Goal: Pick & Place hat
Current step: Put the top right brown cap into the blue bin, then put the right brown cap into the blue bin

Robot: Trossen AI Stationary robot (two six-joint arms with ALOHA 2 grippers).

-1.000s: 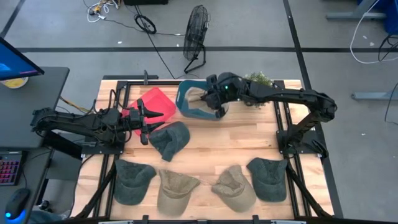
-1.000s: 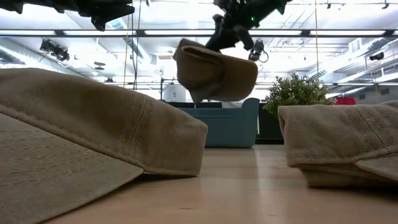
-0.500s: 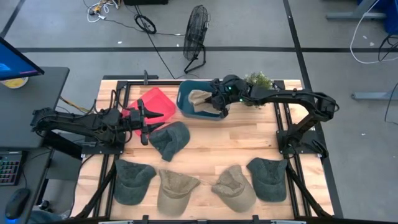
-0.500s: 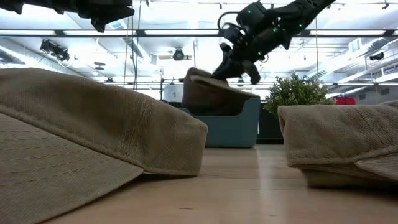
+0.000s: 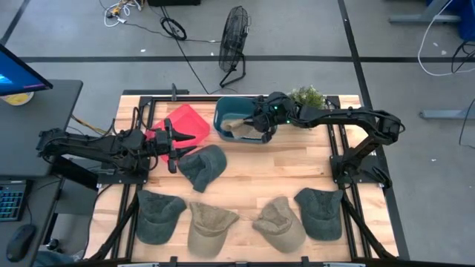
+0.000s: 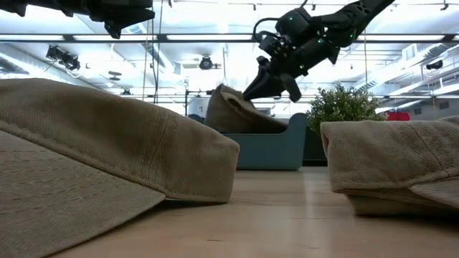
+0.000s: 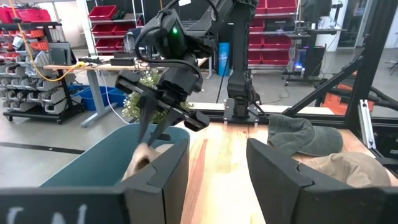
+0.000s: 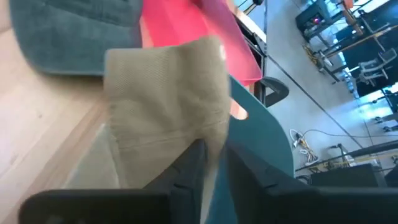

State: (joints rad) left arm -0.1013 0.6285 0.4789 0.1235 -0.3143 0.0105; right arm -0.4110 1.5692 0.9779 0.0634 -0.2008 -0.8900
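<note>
Limp and light at the right gripper (image 5: 256, 127), whose fingers are opening at its fabric edge, the tan hat (image 5: 239, 124) is just below them inside the teal bin (image 5: 223, 113), soft enough to fold.

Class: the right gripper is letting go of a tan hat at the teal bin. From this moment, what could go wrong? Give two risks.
1. The tan corduroy hat sits partly above the rim of the teal plastic bin; as the right gripper lets go now, it might hang on the rim or spill out.
2. The right gripper's fingers are only slightly open, so the hat may snag and lift again on withdrawal.
</note>
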